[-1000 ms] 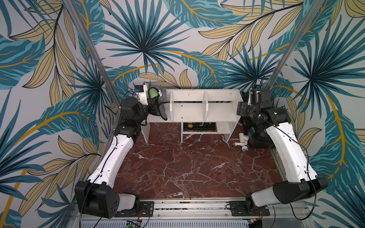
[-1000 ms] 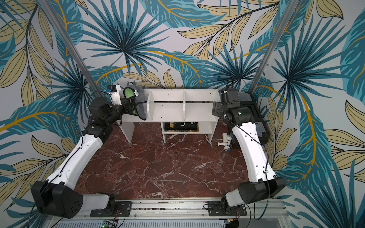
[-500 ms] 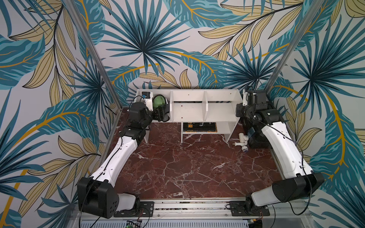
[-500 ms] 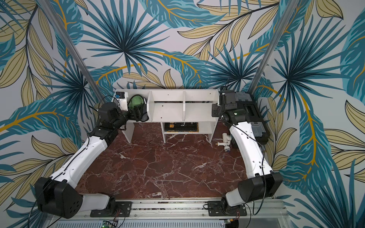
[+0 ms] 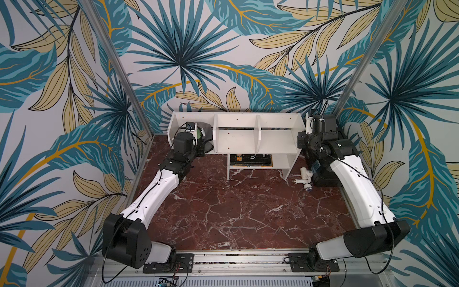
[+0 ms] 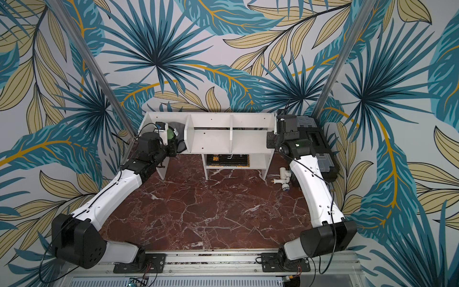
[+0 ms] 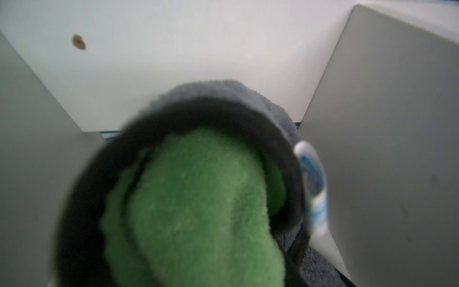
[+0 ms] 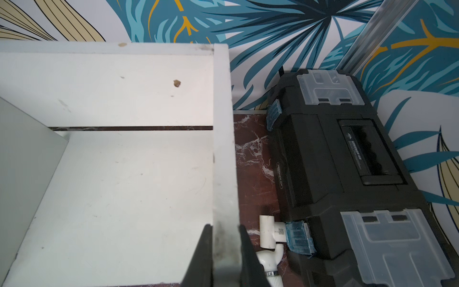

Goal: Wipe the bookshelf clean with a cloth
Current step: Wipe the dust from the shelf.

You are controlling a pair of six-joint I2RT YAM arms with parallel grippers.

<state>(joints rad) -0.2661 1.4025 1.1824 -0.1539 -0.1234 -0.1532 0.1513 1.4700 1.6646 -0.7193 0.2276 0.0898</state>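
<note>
Cloth (image 5: pixel 208 129) shifted inside bookshelf (image 5: pixel 275 142); wrist alone shows right gripper (image 8: pixel 224 231) clamping.

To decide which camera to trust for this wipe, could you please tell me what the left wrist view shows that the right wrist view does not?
Only the left wrist view: the cloth, grey and green, filling the picture inside one compartment, with its white tag. Only the right wrist view: the right gripper closed on the end panel of the bookshelf, the black toolbox, the white pipe fitting and the marble tabletop. Both: the bookshelf's white boards.
</note>
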